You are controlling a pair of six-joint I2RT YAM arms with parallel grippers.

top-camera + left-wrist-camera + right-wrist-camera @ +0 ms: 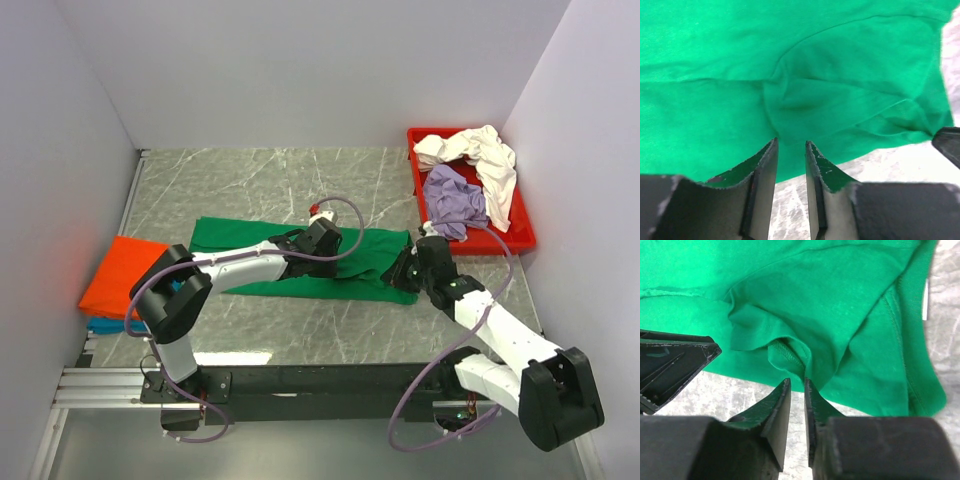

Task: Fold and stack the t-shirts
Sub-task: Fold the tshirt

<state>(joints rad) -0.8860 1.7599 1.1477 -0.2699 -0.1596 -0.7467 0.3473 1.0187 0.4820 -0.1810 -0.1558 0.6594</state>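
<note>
The green shirt (250, 240) lies flat at mid-worktop (250, 175), folded into a band whose long axis runs left to right. Both claws sit low over its right half, near each other. The left claw (791, 142) stands at the band's near edge with its jaws a narrow slit apart. Cloth shows just beyond the tips, and none looks pinched between them. The right claw (797, 381) is nearer the right end, where the cloth bunches into a small ridge. Its jaws are also narrowly apart, with the ridge just ahead of the tips.

From each claw the shirt lies forward, away from the arm bases, and its free length trails off to the left. A crosswise fold would probably carry the right end leftward along that axis. The 2 claws already flank that end, the right 1 closer to it.

An orange shirt (125, 275) lies on a teal one (105, 325) at the worktop's left edge, well apart from the claws. The red tray (520, 235) at the far right holds a cream shirt (480, 155) and a lavender one (455, 200). It stands just beyond the right claw, and a swing outward could clip it. Bare marble lies between the band and the stack.
</note>
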